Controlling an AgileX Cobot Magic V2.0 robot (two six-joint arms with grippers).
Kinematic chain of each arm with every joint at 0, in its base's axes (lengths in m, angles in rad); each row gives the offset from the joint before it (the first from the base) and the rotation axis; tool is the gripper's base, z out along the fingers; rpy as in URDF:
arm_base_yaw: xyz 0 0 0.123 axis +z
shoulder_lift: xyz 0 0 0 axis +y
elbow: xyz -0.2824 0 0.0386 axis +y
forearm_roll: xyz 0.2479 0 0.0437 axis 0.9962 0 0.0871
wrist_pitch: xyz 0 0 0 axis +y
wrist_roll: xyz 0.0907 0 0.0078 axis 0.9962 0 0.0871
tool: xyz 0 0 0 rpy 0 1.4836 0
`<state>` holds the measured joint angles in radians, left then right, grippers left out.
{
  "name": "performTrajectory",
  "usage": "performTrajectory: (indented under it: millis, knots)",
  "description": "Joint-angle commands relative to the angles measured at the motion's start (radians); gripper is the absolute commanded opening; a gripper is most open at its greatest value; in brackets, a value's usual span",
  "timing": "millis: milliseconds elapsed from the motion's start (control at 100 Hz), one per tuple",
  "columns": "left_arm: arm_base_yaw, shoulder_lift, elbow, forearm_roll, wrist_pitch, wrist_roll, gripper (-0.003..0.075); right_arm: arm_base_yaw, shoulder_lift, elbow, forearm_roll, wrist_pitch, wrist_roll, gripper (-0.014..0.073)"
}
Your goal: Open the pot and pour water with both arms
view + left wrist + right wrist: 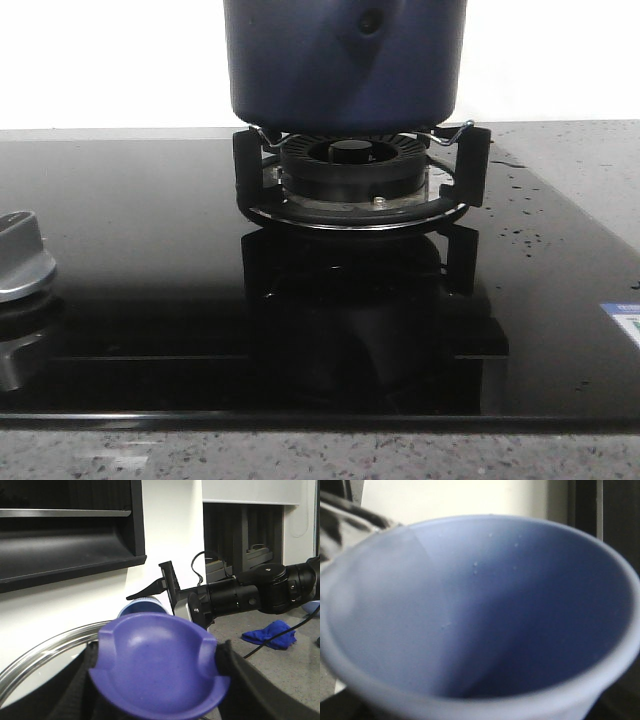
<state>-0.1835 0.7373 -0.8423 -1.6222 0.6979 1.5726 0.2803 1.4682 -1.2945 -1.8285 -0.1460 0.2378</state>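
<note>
Sitting on the black ribbed burner ring (352,172), the large dark navy-blue cylindrical pot (345,60) looks heavy, rigid and smooth-walled. The left gripper (157,672) clamps the lid's violet plastic knob (160,667); the right gripper's jaw state cannot be told behind a pale blue plastic cup (475,615).

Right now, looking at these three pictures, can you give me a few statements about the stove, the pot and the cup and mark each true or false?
1. The pot sits on the burner. True.
2. The pot is red. False: it is dark navy blue.
3. Water drops lie on the stove top to the right of the burner. True.
4. The cup in the right wrist view is full of water. False: only small droplets cling inside.
5. The left gripper closes on a purple lid knob. True.
</note>
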Motion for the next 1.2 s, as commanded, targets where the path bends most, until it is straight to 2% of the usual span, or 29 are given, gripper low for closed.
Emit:
performTrajectory:
  millis: [0,350,640,1190]
  knots:
    - [0.002,-0.005,-0.03,-0.073,-0.007,-0.009,0.0263,0.006,-0.035,-0.055,-0.051,0.022,-0.026,0.024]
    - [0.002,-0.005,-0.03,-0.071,-0.007,-0.009,0.0263,0.024,-0.016,-0.137,-0.051,0.042,-0.084,0.024]
    - [-0.004,-0.005,-0.03,-0.071,-0.007,-0.009,0.0263,0.052,-0.001,-0.163,-0.051,0.046,-0.215,0.024]
    - [-0.032,-0.005,-0.03,-0.052,-0.007,-0.009,0.0263,0.055,0.0,-0.176,-0.051,0.06,-0.243,0.024]
